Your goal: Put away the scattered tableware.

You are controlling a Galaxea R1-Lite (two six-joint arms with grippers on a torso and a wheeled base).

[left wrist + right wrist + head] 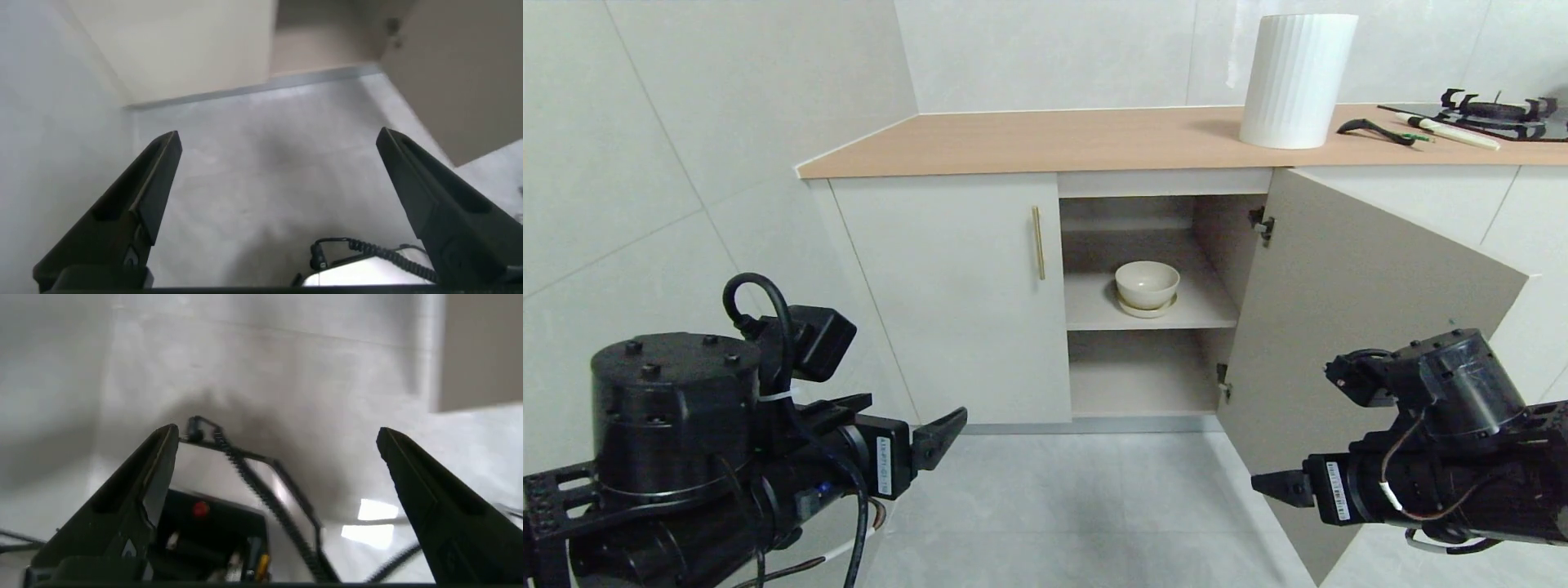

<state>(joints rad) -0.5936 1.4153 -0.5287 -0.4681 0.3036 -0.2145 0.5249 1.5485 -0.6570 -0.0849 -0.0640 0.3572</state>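
Observation:
A cream bowl point(1147, 282) stands on a small plate point(1147, 308) on the middle shelf of the cabinet, whose right door point(1347, 327) hangs open. My left gripper point(947, 433) is low at the left, over the floor and well short of the cabinet. In the left wrist view it point(278, 163) is open with bare floor between its fingers. My right gripper point(1278, 487) is low at the right, in front of the open door. It point(278, 457) is also open and holds nothing.
On the wooden countertop point(1045, 139) stand a tall white ribbed container point(1294, 80), a black-handled tool point(1376, 129), a light-handled utensil point(1454, 132) and a black stove point(1499, 110). The left cabinet door point(947, 294) is closed. Grey floor tiles point(1078, 506) lie before the cabinet.

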